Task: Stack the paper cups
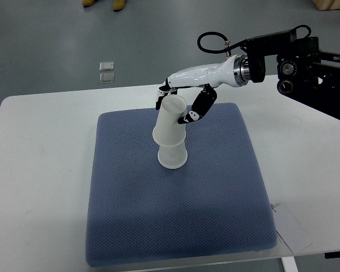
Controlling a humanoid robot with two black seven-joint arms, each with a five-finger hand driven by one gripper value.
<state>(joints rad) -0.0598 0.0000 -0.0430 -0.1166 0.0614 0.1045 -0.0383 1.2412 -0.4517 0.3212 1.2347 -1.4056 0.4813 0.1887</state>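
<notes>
Two white paper cups stand upside down on the blue mat. The lower cup rests on the mat near its middle. The upper cup sits over the lower one, tilted to the upper right. My right hand comes in from the right edge and its fingers curl around the top of the upper cup. The left arm does not show.
The mat lies on a white table. A sheet of paper sticks out past the mat's lower right corner. The table's far edge runs just behind the hand, with grey floor and a small clear object beyond.
</notes>
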